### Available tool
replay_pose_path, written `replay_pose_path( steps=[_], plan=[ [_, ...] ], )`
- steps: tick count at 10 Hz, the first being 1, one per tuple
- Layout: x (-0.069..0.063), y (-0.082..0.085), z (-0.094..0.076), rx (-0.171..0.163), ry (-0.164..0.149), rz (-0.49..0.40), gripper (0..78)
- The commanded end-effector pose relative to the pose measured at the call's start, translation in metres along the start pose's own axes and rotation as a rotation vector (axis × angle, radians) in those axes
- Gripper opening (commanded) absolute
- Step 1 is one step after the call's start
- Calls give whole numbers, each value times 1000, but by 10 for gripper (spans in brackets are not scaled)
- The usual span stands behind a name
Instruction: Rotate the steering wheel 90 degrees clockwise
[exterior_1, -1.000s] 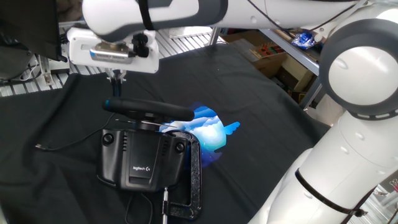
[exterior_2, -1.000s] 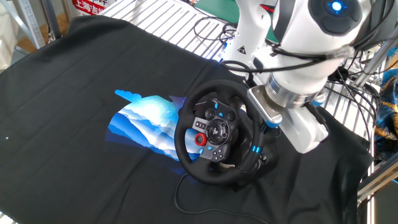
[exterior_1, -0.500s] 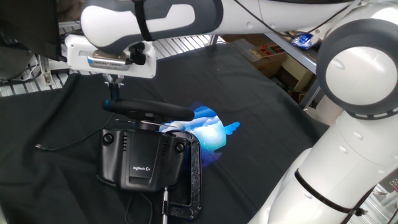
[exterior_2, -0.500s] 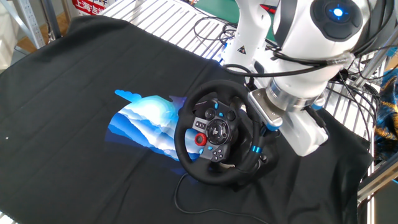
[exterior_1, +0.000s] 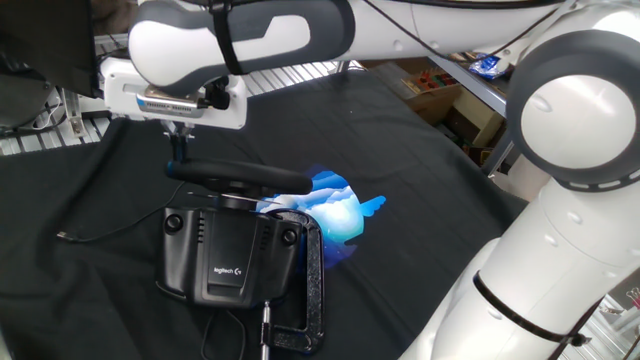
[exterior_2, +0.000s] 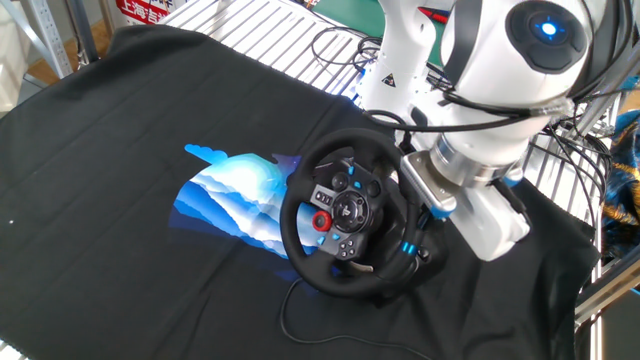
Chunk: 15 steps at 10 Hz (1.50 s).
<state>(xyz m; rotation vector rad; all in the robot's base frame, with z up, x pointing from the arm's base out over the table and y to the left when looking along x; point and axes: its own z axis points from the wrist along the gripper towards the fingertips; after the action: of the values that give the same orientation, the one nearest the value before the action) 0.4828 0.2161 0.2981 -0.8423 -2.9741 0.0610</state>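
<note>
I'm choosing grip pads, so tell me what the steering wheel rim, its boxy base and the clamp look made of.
The steering wheel rim looks matte black, rubber or leather-like; which one is unclear. The base looks like hard black moulded plastic with a faint sheen and a printed logo. The clamp looks like dark painted or cast metal, with glossy highlights.

White glossy arm (exterior_1: 560, 110) — grey joints, possibly blue LED.

Our white arm reaches low across the table, its two-finger gripper (exterior_1: 180, 150) pointing straight down; fingers closed.
</note>
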Motion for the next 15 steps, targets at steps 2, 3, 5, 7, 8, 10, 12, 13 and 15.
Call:
replay_pose_path(
  steps=[2, 3, 5, 7, 8, 10, 12, 13, 15],
  plan=[
    [-6, 5, 13, 10, -12, 17, 15],
    [-10, 8, 14, 21, -20, 23, 15],
    [-13, 10, 19, 28, -38, 27, 15],
    [-17, 11, 24, 41, -61, 28, 15],
    [-19, 10, 25, 43, -67, 27, 15],
    [-22, 10, 27, 45, -73, 26, 15],
    [-24, 11, 27, 48, -74, 32, 15],
    [-24, 11, 27, 48, -74, 33, 15],
    [-25, 11, 28, 49, -74, 36, 15]
  ],
)
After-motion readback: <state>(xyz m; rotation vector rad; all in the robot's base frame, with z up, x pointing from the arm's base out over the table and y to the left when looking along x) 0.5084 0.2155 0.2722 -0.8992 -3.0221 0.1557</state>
